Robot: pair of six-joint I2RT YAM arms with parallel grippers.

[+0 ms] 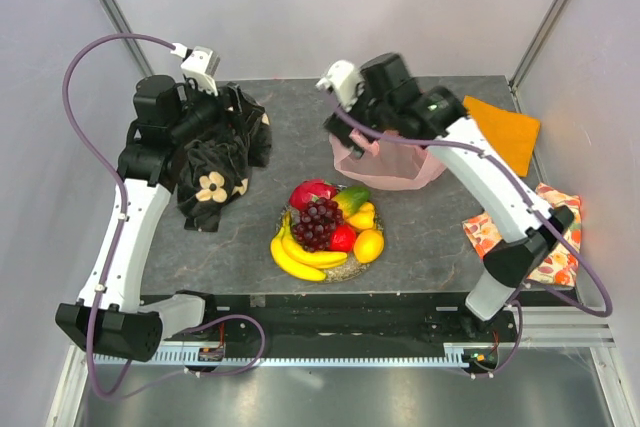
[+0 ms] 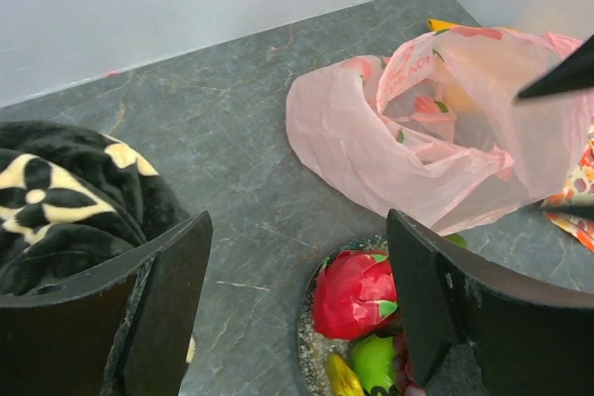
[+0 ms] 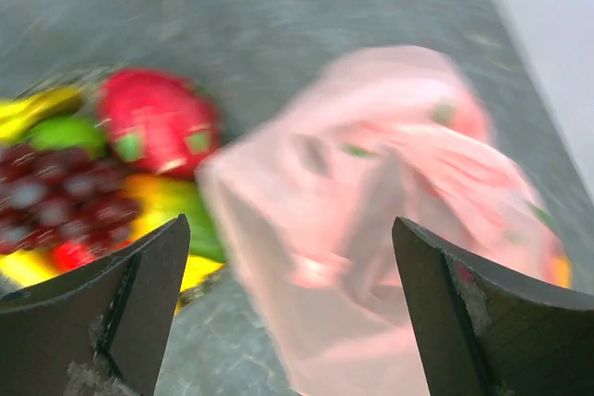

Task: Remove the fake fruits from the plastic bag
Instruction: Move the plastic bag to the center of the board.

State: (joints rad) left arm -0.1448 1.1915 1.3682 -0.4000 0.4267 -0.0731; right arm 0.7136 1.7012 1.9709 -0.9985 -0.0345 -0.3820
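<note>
White arms [image 1: 125, 237], purple cables [image 1: 70, 77], black-fingered left gripper [image 2: 297, 229]

Glossy fruits [image 1: 327, 229] piled together, crumpled pink bag [image 1: 390, 162] just behind them

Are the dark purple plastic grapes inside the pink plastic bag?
No, the grapes sit atop the fruit pile, outside the bag.

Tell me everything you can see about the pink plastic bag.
The thin translucent pink plastic bag lies crumpled and slumped on the dark grey table, just behind the silvery glitter plate heaped with glossy fake fruits. Red and green print shows on it, and its mouth gapes open. The open right gripper hovers over it; whether they touch, or whether anything is inside, cannot be told.
</note>
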